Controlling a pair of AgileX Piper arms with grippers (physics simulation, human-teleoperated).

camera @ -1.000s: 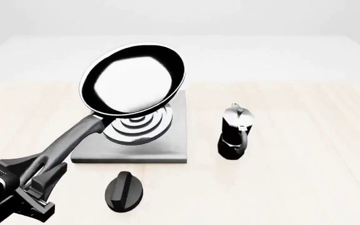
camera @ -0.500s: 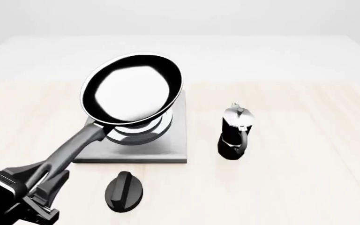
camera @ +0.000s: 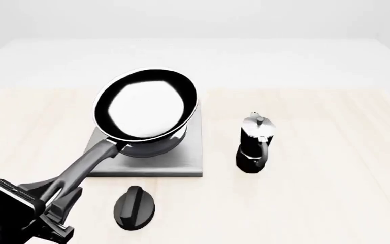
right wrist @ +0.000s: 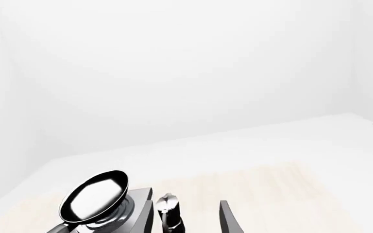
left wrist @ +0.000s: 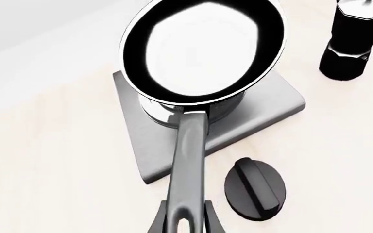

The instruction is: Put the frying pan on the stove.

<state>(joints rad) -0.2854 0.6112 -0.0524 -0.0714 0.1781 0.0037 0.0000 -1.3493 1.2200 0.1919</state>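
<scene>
The black frying pan [camera: 146,111] is over the middle of the grey stove [camera: 185,158], low over its silver rings and tilted a little; I cannot tell if it touches them. My left gripper [camera: 53,190] is shut on the end of the pan's long dark handle, at the front left. In the left wrist view the pan [left wrist: 203,48] covers most of the stove [left wrist: 274,104], and my gripper [left wrist: 185,224] clamps the handle's loop end. My right gripper [right wrist: 192,224] is out of the front view; its fingers stand apart and empty, high and far from the pan [right wrist: 94,201].
A black-and-silver moka pot [camera: 255,145] stands right of the stove. A small black oval knob piece [camera: 134,207] lies in front of the stove, just right of the pan's handle. Both also show in the left wrist view: pot [left wrist: 355,39], knob [left wrist: 255,189].
The pan has come down and levelled out over the stove's rings, now hiding most of them. My left gripper has moved slightly right and lower with the handle.
</scene>
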